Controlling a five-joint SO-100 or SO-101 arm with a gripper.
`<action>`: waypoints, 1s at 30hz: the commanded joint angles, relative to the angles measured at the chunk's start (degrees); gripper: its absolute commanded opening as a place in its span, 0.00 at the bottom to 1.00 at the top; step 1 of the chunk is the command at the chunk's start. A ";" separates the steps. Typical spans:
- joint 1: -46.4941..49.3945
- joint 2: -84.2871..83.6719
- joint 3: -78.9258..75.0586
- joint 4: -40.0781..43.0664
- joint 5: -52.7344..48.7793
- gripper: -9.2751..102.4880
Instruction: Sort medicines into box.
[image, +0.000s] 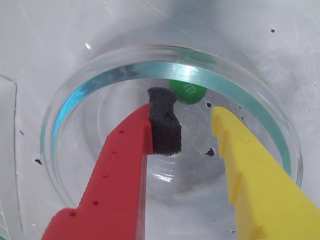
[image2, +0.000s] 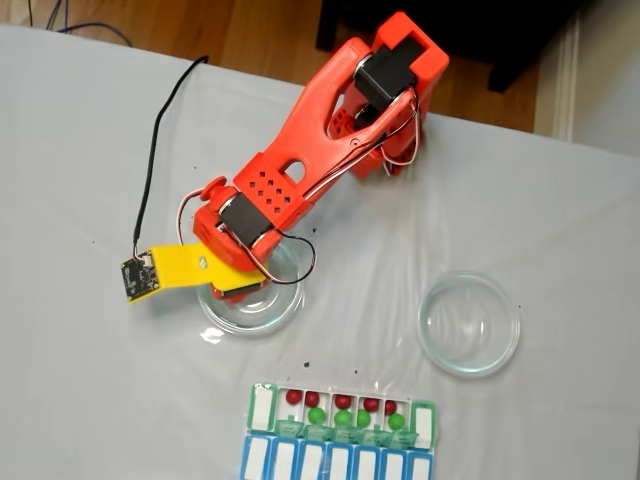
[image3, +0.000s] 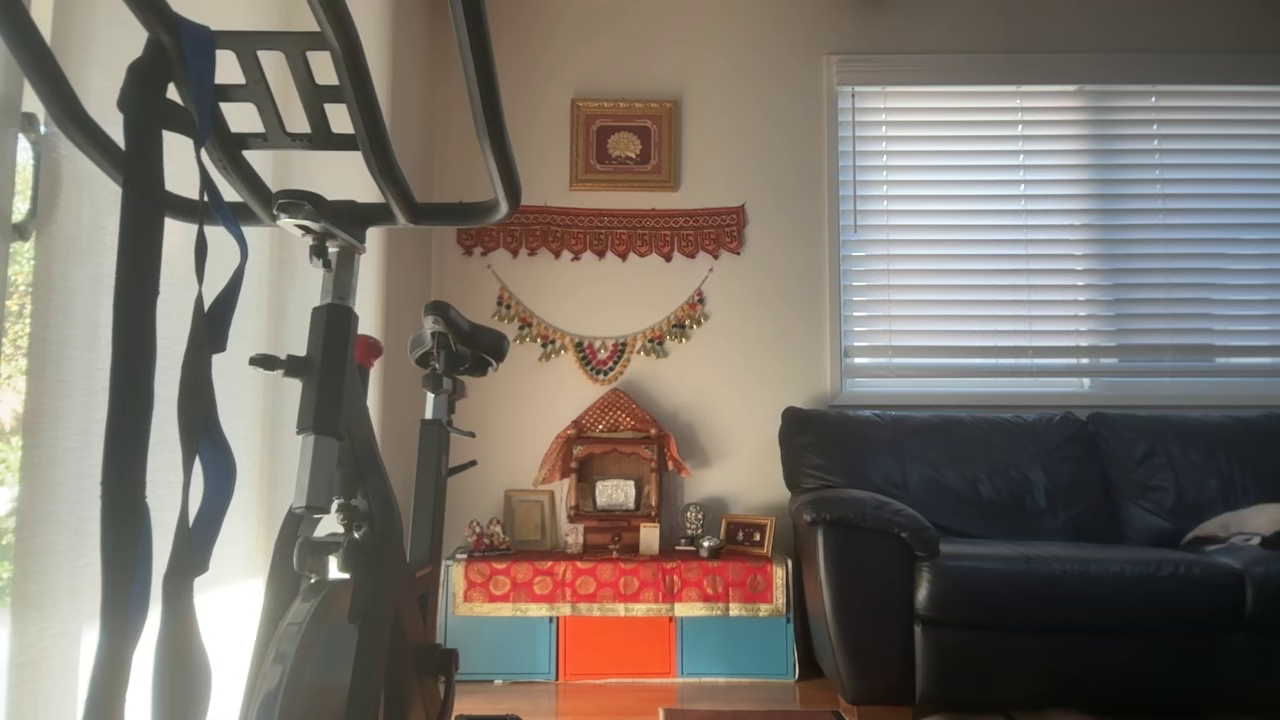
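Note:
In the wrist view a green medicine ball (image: 187, 91) lies inside a clear glass dish (image: 75, 100), against its far wall. My gripper (image: 192, 112) is open and reaches down into the dish. Its red finger with a black foam pad (image: 164, 125) is on the left, the yellow finger (image: 250, 165) on the right. The ball sits just beyond the fingertips, untouched. In the fixed view my gripper (image2: 243, 290) hangs over the left dish (image2: 280, 310). The box (image2: 262, 408) lies at the bottom with several red medicines (image2: 293, 397) and several green medicines (image2: 343, 418) in its compartments.
A second glass dish (image2: 468, 322) stands to the right with nothing in it. A blue-and-white organizer row (image2: 335, 462) adjoins the box at the table's lower edge. The arm's base (image2: 400, 90) is at the top, and a black cable (image2: 160, 140) trails to the left.

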 joint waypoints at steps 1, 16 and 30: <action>0.26 1.93 -2.55 -1.14 0.09 0.22; 1.14 0.70 1.49 -5.98 -1.85 0.19; 0.62 1.58 4.83 -7.29 -3.60 0.17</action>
